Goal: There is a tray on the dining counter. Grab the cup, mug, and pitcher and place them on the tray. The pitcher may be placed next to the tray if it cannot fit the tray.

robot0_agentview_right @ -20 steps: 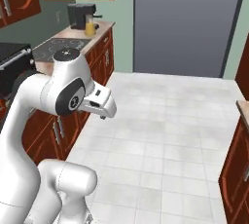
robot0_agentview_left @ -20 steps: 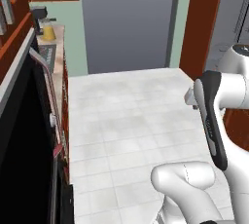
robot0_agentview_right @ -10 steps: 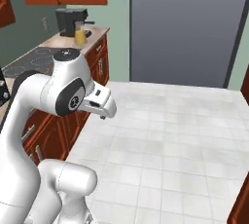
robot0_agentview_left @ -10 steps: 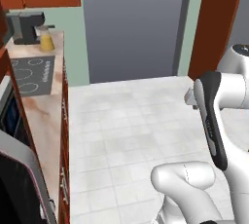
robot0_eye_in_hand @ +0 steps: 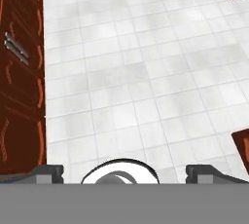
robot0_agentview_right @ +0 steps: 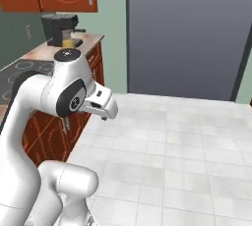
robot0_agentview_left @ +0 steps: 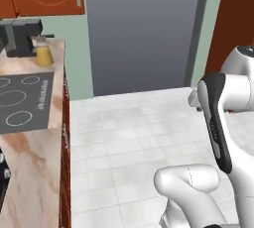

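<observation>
Jaws state: the gripper (robot0_eye_in_hand: 124, 172) stands fully spread and holds nothing; its two dark tips sit well apart at 6 o'clock in the hand view, over bare white floor tiles (robot0_eye_in_hand: 136, 72).

Location of task items: a yellow item, judged to be the pitcher (robot0_agentview_left: 44, 55), stands on the stovetop bench (robot0_agentview_left: 30, 142) at 10 o'clock in the left base view, just beside the dark coffee machine (robot0_agentview_left: 21, 37). In the right base view it appears at 11 o'clock.

Risks:
- The arm is folded close to the body. A wide swing toward the bench could strike the red-brown cabinets (robot0_eye_in_hand: 19, 72).
- A reach past the pitcher could knock the coffee machine, or tip the pitcher.

Visibility limits:
- The pitcher is small and blurred; its side mark cannot be confirmed.
- The cooktop (robot0_agentview_left: 22, 100) is cut off at the left edge.
</observation>
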Motion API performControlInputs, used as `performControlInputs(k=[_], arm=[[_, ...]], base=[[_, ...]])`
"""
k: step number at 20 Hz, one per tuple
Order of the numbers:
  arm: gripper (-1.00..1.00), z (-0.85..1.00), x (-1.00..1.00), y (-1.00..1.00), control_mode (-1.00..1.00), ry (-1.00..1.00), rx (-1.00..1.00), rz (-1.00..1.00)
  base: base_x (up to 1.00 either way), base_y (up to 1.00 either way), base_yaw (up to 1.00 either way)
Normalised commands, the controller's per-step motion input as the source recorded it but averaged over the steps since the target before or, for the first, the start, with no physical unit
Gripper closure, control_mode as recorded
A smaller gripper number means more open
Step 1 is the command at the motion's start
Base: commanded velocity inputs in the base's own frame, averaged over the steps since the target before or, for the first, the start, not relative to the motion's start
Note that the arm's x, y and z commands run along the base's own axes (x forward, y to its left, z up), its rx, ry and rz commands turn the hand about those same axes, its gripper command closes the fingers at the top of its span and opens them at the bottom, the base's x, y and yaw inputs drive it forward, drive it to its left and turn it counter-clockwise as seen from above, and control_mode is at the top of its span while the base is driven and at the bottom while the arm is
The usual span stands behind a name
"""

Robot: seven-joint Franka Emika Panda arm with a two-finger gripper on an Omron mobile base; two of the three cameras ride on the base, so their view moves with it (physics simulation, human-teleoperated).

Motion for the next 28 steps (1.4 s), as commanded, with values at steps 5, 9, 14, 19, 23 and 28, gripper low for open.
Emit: performControlInputs(k=[5, 9, 14, 19, 23, 28], arm=[[-1.0, 0.0, 0.0, 0.0, 1.0, 0.0, 0.0, 0.0], [-1.0, 0.0, 0.0, 0.0, 1.0, 0.0, 0.0, 0.0], [-1.0, 0.0, 0.0, 0.0, 1.0, 0.0, 0.0, 0.0], [-1.0, 0.0, 0.0, 0.0, 1.0, 0.0, 0.0, 0.0], [-1.0, 0.0, 0.0, 0.0, 1.0, 0.0, 0.0, 0.0], [-1.0, 0.0, 0.0, 0.0, 1.0, 0.0, 0.0, 0.0]], base=[[1.0, -0.5, 0.01], [1.0, -0.44, 0.0], [1.0, -0.39, 0.01], [1.0, -0.28, 0.01], [1.0, -0.48, 0.08], [1.0, -0.56, 0.17]])
